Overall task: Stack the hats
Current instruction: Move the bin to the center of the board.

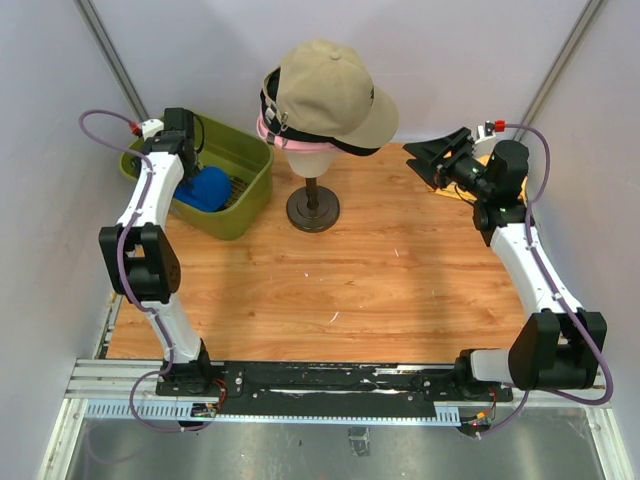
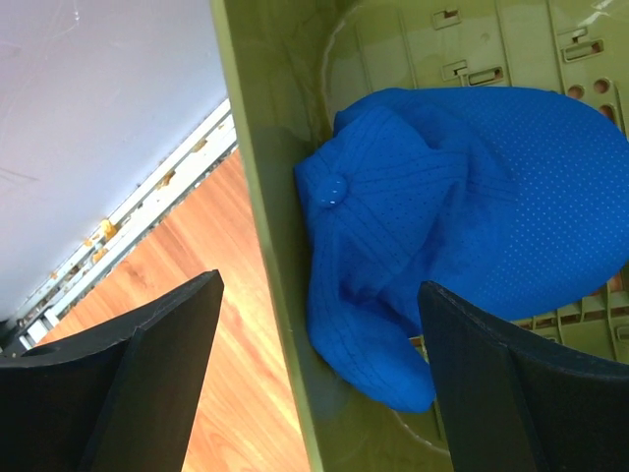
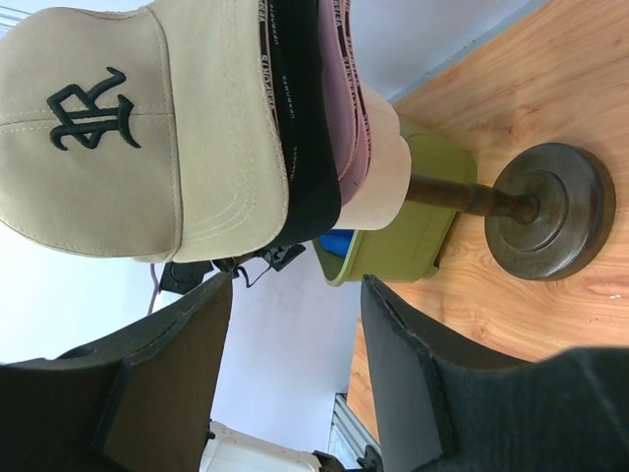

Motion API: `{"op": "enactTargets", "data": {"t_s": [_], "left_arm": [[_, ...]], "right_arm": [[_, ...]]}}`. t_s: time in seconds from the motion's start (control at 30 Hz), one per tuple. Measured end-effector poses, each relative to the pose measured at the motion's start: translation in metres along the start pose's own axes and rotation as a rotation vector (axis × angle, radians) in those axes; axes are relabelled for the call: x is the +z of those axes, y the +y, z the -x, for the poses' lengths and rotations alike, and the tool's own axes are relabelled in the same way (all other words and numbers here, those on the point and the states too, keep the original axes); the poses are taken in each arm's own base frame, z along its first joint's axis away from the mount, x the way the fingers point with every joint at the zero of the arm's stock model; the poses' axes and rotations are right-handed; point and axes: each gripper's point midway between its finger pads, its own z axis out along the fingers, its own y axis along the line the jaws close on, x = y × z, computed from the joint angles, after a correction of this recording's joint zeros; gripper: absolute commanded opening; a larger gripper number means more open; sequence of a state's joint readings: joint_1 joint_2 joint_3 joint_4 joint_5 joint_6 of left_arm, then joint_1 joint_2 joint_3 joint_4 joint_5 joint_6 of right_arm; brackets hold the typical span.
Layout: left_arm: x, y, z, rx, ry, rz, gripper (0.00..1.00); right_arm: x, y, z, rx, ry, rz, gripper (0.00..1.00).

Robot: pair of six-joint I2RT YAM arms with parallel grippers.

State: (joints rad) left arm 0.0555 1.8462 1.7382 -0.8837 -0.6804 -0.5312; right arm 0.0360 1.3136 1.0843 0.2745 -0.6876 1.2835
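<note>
Here, two end effectors and four visible hats. The left end effector [image 2: 316,285] hangs with jaws spread fully wide and grips nothing; its fingers [image 2: 157,364] straddle the near wall of the olive-green bin [image 1: 245,165], one over the table [image 1: 380,270], the other over the bin's interior. Directly below lies one blue hat [image 2: 472,197], crumpled against that wall on the bin floor, untouched. The right end effector [image 3: 295,290] is partly open and empty, aimed sideways at the stack and well apart from it. That stack sits on one cream mannequin head [image 3: 378,187]: one beige hat [image 3: 118,128] outermost, a black hat [image 3: 300,147] beneath it, and one pink hat [image 3: 344,108] innermost; whether the black layer is one hat or two cannot be told. The head stands on a dark round stand [image 3: 550,211] at the far middle of the table, just beside the bin and between the two arms.
</note>
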Motion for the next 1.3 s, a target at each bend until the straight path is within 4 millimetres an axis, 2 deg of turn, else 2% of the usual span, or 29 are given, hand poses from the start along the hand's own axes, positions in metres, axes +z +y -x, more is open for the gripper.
{"op": "enactTargets", "data": {"t_s": [0.27, 0.6, 0.73, 0.83, 0.87, 0.93, 1.0, 1.07, 1.23, 1.3], "left_arm": [[0.003, -0.016, -0.006, 0.052, -0.013, -0.01, 0.85], [0.012, -0.011, -0.018, 0.098, -0.003, 0.028, 0.84], [0.018, -0.011, -0.027, 0.123, 0.012, 0.041, 0.78], [0.023, -0.012, -0.032, 0.134, 0.022, 0.047, 0.66], [0.024, -0.012, -0.033, 0.141, 0.024, 0.051, 0.58], [0.025, -0.009, -0.033, 0.15, 0.022, 0.065, 0.34], [0.026, -0.006, -0.031, 0.148, 0.017, 0.076, 0.22], [0.027, -0.007, -0.028, 0.129, 0.003, 0.078, 0.19], [0.028, -0.016, -0.021, 0.068, -0.019, 0.049, 0.2], [0.028, -0.018, -0.021, 0.058, -0.018, 0.042, 0.11]], "right_arm": [[0.0, -0.005, -0.002, 0.001, 0.001, -0.004, 0.56], [0.0, -0.013, -0.004, 0.005, 0.003, -0.008, 0.57], [0.0, -0.013, -0.005, 0.005, 0.004, -0.008, 0.56], [-0.001, -0.014, -0.006, 0.007, 0.005, -0.01, 0.56], [-0.001, -0.015, -0.006, 0.007, 0.005, -0.01, 0.56], [-0.002, -0.015, -0.007, 0.007, 0.005, -0.01, 0.56], [-0.002, -0.013, -0.007, 0.005, 0.005, -0.008, 0.56], [-0.003, -0.012, -0.007, 0.003, 0.003, -0.006, 0.56], [-0.005, -0.008, -0.007, -0.003, 0.0, 0.002, 0.56], [-0.006, -0.007, -0.007, -0.005, -0.001, 0.004, 0.56]]}}
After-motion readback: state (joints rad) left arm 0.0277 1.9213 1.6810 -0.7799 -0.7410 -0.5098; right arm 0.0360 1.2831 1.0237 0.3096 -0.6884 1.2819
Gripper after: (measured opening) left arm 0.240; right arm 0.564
